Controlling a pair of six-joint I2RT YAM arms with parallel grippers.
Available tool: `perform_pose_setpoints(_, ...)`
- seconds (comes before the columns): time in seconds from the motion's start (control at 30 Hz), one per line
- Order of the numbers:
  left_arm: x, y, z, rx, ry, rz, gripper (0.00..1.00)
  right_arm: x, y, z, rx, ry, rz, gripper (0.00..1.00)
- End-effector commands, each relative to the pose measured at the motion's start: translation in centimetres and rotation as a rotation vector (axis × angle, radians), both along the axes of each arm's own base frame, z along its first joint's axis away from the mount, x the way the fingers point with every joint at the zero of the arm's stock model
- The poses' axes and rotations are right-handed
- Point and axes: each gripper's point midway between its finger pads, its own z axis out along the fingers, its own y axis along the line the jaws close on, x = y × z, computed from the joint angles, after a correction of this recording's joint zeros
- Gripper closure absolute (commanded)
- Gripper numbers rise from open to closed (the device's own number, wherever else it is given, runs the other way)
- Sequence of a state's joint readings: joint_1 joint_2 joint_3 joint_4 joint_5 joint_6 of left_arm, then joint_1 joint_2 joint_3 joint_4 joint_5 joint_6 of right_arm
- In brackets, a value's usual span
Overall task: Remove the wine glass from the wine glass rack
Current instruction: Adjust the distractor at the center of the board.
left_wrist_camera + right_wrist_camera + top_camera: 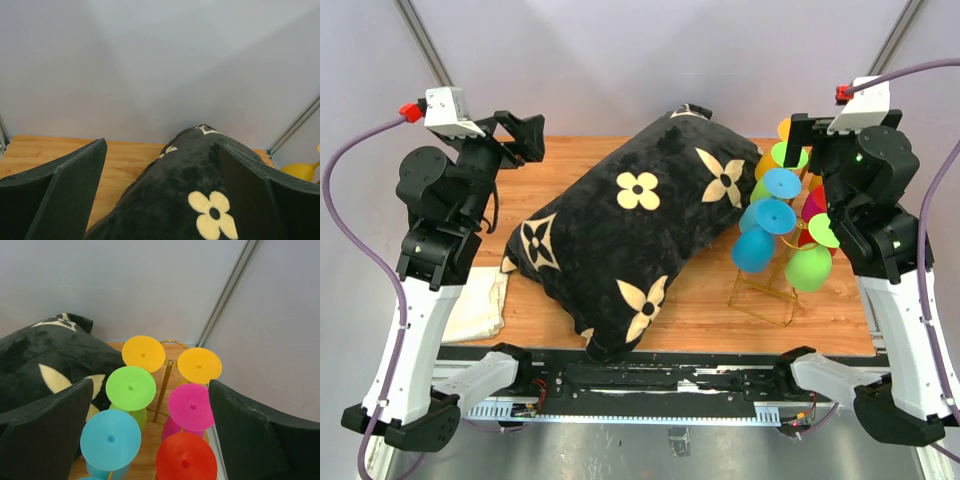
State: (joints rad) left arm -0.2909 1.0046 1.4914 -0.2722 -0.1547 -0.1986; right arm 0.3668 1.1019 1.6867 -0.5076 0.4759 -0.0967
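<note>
Right end effector (150, 415) and left end effector (160, 195): both mine, both spread apart, holding nothing. Rack (164, 385): one, gold wire, at the right side of the counter (560, 170), beside one pillow (630, 230) and just under my right fingers. Glasses (131, 388): hung foot-up; six coloured feet counted, more possibly hidden lower. Judged light, rigid and slippery; best gripped across the stem or bowl

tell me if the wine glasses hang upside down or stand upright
Upside down: the wine glasses hang from the gold wine glass rack, round feet facing up, bowls below.
</note>
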Motion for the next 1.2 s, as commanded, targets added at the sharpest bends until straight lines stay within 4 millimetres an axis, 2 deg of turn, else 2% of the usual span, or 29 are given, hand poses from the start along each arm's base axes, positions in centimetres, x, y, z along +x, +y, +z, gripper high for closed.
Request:
perform_pose_setpoints(0.0,-0.9,0.2,-0.7,-0.052,0.010,-0.032,0.01,-1.6,0.6,-0.3,0.066,-0.012,0.074,0.02)
perform_pose_setpoints(0.17,-1.4,-1.1,-2.5,-0.103,0.026,-0.144,0.01,-3.6,3.0,-0.8,0.079,-0.007,0.257,0.02)
perform_pose_setpoints(0.3,-1.7,-3.5,-4.4,-0.140,0.061,-0.293,0.01,-5.9,7.3,-1.1,0.113,0.016,0.531,0.02)
perform_pose_setpoints(0.43,-1.9,-7.3,-6.9,-0.115,0.144,-0.418,0.01,-8.7,11.5,-0.6,0.183,0.037,0.806,0.02)
perform_pose_setpoints(0.6,-3.3,-13.2,-10.0,-0.109,0.237,-0.607,0.01,-12.3,14.6,-0.4,0.183,0.113,1.063,0.01)
perform_pose_setpoints(0.7,-5.0,-16.6,-12.6,-0.100,0.305,-0.707,0.01,-14.0,16.3,-0.1,0.205,0.176,1.196,0.01)
perform_pose_setpoints(0.83,-8.0,-19.5,-16.3,-0.107,0.391,-0.801,0.02,-14.8,18.1,-0.3,0.234,0.278,1.297,0.01)
perform_pose_setpoints(0.97,-11.5,-21.3,-19.8,-0.099,0.477,-0.924,0.02,-15.5,20.2,-1.3,0.224,0.359,1.371,0.02)
perform_pose_setpoints(1.17,-17.0,-22.8,-25.2,-0.040,0.657,-1.069,0.04,-15.9,23.1,-5.1,0.159,0.490,1.381,0.02)
